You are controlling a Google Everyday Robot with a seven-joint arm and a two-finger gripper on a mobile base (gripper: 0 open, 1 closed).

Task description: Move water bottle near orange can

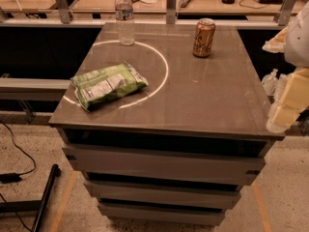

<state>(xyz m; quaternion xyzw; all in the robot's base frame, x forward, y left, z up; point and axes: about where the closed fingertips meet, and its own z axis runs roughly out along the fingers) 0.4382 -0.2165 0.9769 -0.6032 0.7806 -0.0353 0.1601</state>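
Pale yellow, blocky claw point(285, 109) at right frame edge; white rounded arm shell point(300, 33) above it

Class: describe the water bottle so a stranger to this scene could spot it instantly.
On the grey cabinet top, look to the far left corner, away from the gripper at the right edge. The water bottle stands there: tall, clear, white-capped, unlike the shorter orange can and the flat green chip bag.

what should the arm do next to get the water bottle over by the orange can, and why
Probably swing the gripper across toward the water bottle. The gripper is off the table's right edge, far from the bottle, which stands upright at the far left, well apart from the orange can at the far right.
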